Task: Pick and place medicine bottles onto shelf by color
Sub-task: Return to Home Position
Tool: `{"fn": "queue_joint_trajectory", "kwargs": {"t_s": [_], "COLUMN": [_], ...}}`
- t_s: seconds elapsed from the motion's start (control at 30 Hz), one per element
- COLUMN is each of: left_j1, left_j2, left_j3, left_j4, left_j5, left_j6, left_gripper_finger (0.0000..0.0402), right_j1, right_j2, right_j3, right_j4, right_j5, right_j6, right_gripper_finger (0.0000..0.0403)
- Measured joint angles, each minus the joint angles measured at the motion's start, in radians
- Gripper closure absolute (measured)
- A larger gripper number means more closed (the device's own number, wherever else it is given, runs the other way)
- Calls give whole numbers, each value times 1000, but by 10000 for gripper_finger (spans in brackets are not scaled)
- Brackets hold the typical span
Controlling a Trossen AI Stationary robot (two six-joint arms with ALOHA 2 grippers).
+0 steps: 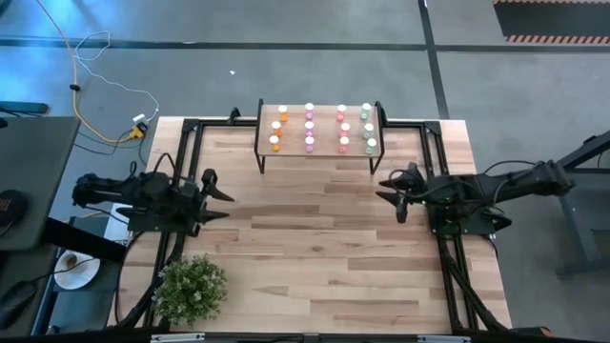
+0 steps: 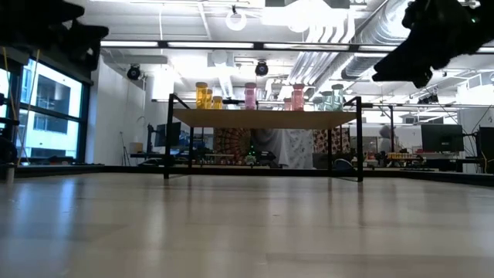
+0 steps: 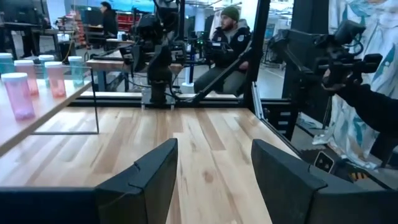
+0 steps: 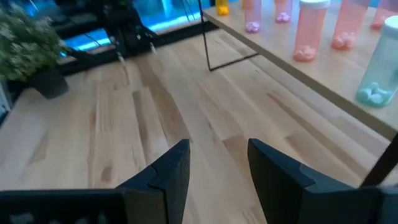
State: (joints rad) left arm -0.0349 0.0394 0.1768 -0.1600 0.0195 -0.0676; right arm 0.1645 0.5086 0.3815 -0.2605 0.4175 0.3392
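Bottles [image 1: 310,128] are set upright on the shelf [image 1: 324,112], grouped by colour. Left gripper [image 1: 227,206] and right gripper [image 1: 381,191] are held open, empty, before the shelf; the right is nearer it.

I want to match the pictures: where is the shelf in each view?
High view: shelf at table's far edge, centre.
Low view: shelf mid-picture, seen edge-on.
Left wrist view: shelf corner beyond left gripper.
Right wrist view: shelf edge beyond right gripper.
Shared landmark: its pink bottles.

tabletop [image 1: 315,248] centre open; shelf [image 1: 326,129] stands at far edge, plant [image 1: 191,289] at one corner.
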Motion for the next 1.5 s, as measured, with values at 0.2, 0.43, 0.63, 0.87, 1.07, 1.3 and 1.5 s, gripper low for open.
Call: {"fn": "queue_joint_trajectory", "kwargs": {"t_s": [0.2, 0.43, 0.63, 0.87, 1.07, 1.3, 1.5], "left_j1": [0, 0, 0, 2, 2, 2, 2], "left_j2": [-36, -36, -36, -36, -34, -33, -33], "left_j3": [-34, -34, -34, -142, -165, -165, -165], "left_j4": [-7, -23, -24, 106, 172, 172, 172], "left_j5": [0, 3, -1, -30, -49, -56, -57], "left_j6": [24, 43, 53, 49, 53, 21, 19], "left_gripper_finger": [206, 206, 206, 206, 206, 206, 206], "right_j1": [16, 18, 18, 18, 17, 17, 17], "right_j2": [-126, -287, -422, -508, -491, -489, -489], "right_j3": [-136, -227, -299, -337, -337, -337, -337], "right_j4": [149, 202, 209, 231, 227, 226, 226], "right_j5": [0, 0, 0, 6, 165, 173, 172], "right_j6": [-69, -144, -186, -244, -238, -149, -80], "right_gripper_finger": [249, 249, 249, 249, 249, 249, 249]}}
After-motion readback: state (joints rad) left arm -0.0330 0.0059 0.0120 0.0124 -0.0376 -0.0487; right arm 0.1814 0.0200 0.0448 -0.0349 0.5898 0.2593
